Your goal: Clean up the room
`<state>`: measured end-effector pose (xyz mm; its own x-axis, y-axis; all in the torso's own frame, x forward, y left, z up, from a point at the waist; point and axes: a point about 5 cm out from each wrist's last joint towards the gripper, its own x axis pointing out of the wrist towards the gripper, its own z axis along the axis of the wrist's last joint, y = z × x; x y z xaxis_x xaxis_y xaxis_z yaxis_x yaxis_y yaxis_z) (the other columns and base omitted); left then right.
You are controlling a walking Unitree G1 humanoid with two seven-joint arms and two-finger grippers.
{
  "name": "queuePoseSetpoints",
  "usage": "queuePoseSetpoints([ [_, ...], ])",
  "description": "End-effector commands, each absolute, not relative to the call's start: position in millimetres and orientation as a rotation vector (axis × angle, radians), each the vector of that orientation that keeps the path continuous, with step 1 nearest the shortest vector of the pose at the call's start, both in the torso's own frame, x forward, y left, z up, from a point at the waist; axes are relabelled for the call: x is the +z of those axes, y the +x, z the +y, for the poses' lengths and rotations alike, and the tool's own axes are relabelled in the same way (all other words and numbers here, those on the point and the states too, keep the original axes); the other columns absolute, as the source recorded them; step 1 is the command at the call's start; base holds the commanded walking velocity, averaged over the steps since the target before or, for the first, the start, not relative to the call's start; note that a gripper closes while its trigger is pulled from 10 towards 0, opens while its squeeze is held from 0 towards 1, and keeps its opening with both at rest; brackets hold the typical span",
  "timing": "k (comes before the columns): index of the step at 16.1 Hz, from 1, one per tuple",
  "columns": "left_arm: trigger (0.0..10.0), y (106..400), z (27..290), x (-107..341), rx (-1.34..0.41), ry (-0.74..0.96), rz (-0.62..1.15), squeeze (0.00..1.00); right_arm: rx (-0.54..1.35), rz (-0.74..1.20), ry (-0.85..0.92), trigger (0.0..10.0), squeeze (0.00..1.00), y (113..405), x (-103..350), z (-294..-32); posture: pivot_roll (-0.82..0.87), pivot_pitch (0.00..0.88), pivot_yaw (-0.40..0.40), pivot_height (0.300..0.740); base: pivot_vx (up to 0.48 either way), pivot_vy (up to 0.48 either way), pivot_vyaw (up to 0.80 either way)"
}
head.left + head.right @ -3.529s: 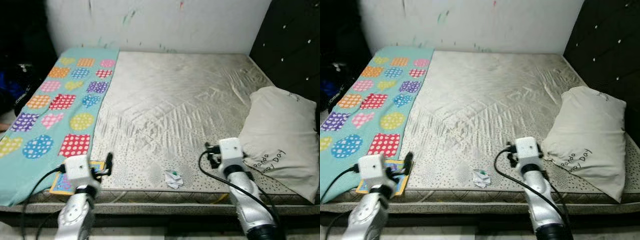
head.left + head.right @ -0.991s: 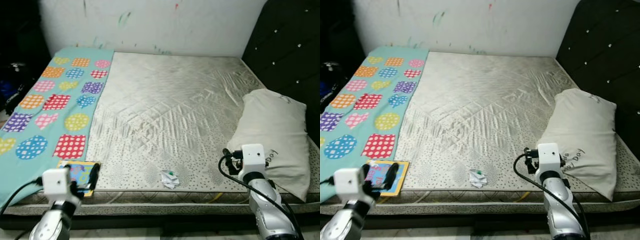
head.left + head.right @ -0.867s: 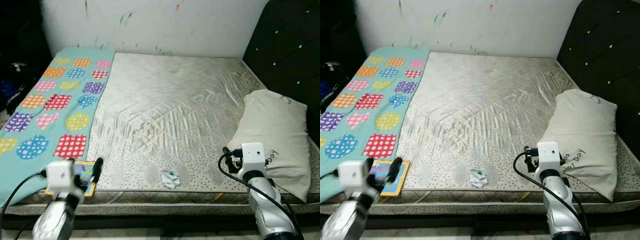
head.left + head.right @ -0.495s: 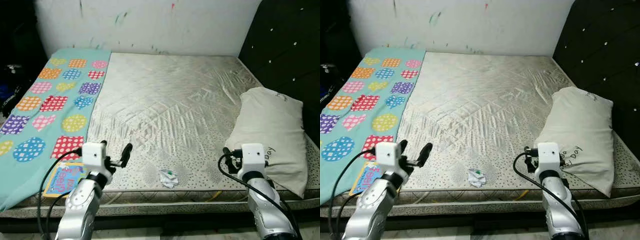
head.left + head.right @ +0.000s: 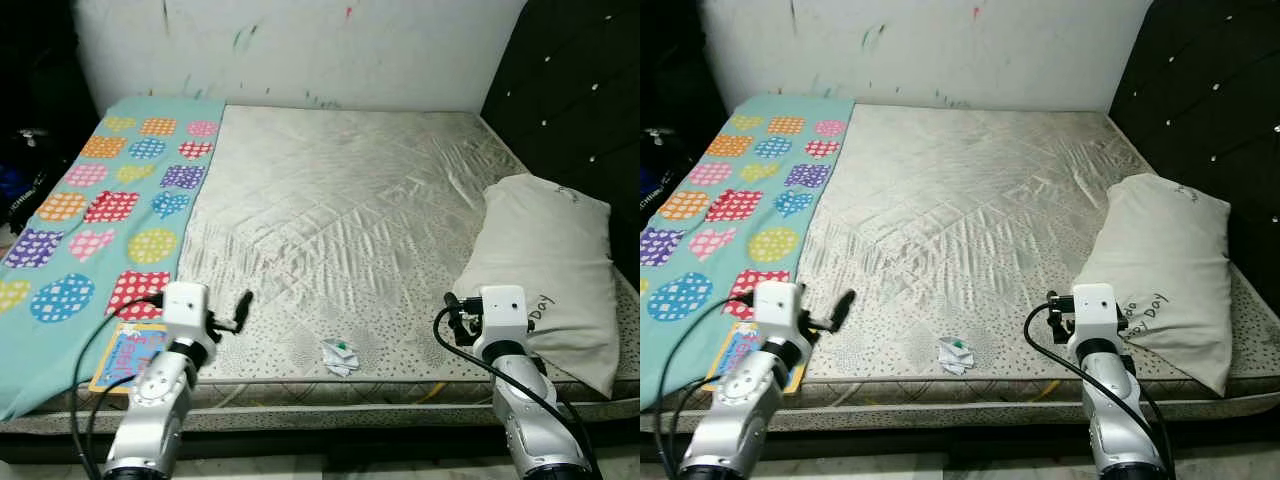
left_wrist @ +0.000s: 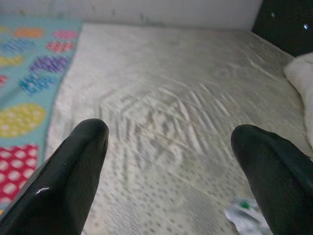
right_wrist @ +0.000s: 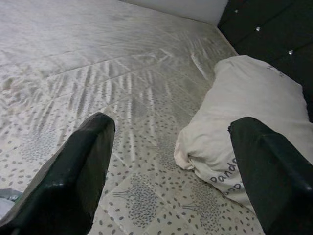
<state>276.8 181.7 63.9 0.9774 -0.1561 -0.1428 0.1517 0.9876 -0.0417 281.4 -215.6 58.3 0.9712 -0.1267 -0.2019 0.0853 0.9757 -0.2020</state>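
A small crumpled white wrapper with green print (image 5: 341, 355) lies near the front edge of the bare silver mattress (image 5: 340, 210). It also appears low in the left wrist view as the wrapper (image 6: 247, 215). A colourful picture book (image 5: 122, 355) rests on the teal patchwork blanket (image 5: 100, 220) at the front left corner. My left gripper (image 5: 232, 312) hovers open over the mattress between the book and the wrapper, holding nothing. Over the front right part, my right gripper (image 5: 452, 318) stands open and empty, close beside the white pillow (image 5: 545, 270).
A black tufted headboard (image 5: 580, 100) runs along the right side behind the pillow. At the far end of the bed is a white wall (image 5: 320, 50) with paint marks. Dark clutter (image 5: 25, 170) sits on the floor at the left.
My left arm has shifted slightly right, from the picture book's right edge to over the bare mattress just beside it. The right arm has stayed near the pillow. The camera shifted slightly.
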Motion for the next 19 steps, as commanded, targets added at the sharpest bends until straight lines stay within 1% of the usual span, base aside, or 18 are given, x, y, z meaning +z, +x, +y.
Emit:
queuePoseSetpoints([
  [1, 10.0, 274.1, 185.8, 68.7, -0.123, -0.01, 0.106, 0.0, -0.151, 0.211, -0.201, 10.0, 0.0, 279.1, 60.3, -222.8, -0.09, 0.0, -0.036, 0.74, 0.0, 0.0, 0.0],
  [3, 10.0, 261.3, 195.9, 64.3, -0.011, -0.033, 0.098, 0.0, -0.17, 0.232, -0.196, 10.0, 0.0, 272.1, 55.5, -225.4, -0.08, 0.0, -0.041, 0.74, 0.0, 0.0, -0.8],
  [5, 10.0, 249.7, 205.7, 59.1, 0.095, -0.065, 0.106, 0.0, -0.156, 0.234, -0.199, 10.0, 0.0, 272.4, 54.8, -223.7, -0.07, 0.0, -0.055, 0.74, 0.0, 0.0, -0.8],
  [6, 10.0, 241.2, 207.6, 57.0, 0.128, -0.087, 0.112, 0.0, -0.147, 0.234, -0.199, 10.0, 0.0, 275.0, 55.2, -222.2, -0.06, 0.0, -0.065, 0.74, 0.0, 0.0, -0.8],
  [7, 10.0, 235.8, 205.7, 56.7, 0.121, -0.082, 0.113, 0.0, -0.139, 0.231, -0.198, 10.0, 0.0, 276.3, 55.8, -221.2, -0.05, 0.0, -0.071, 0.74, 0.0, 0.0, -0.8],
  [10, 10.0, 221.7, 207.7, 55.9, 0.112, -0.062, 0.128, 0.0, -0.126, 0.228, -0.198, 10.0, 0.0, 275.9, 56.2, -217.7, -0.05, 0.0, -0.071, 0.74, 0.0, 0.0, 0.0],
  [12, 10.0, 221.0, 211.5, 55.5, 0.112, -0.052, 0.139, 0.0, -0.114, 0.234, -0.208, 10.0, 0.0, 270.9, 54.2, -218.2, -0.05, 0.0, -0.066, 0.74, 0.0, 0.0, 0.0],
  [15, 10.0, 223.6, 216.3, 57.5, 0.114, -0.048, 0.142, 0.0, -0.131, 0.242, -0.221, 10.0, 0.0, 265.8, 52.9, -228.5, -0.06, 0.0, -0.057, 0.74, 0.0, 0.0, 0.0],
  [17, 10.0, 225.4, 215.9, 58.6, 0.118, -0.049, 0.14, 0.0, -0.124, 0.236, -0.217, 10.0, 0.0, 265.9, 54.0, -227.9, -0.06, 0.0, -0.056, 0.74, 0.0, 0.0, 0.0],
  [19, 10.0, 224.8, 215.8, 58.9, 0.12, -0.051, 0.139, 0.0, -0.106, 0.235, -0.172, 10.0, 0.0, 265.7, 54.1, -223.1, -0.06, 0.0, -0.057, 0.74, 0.0, 0.0, 0.0],
])
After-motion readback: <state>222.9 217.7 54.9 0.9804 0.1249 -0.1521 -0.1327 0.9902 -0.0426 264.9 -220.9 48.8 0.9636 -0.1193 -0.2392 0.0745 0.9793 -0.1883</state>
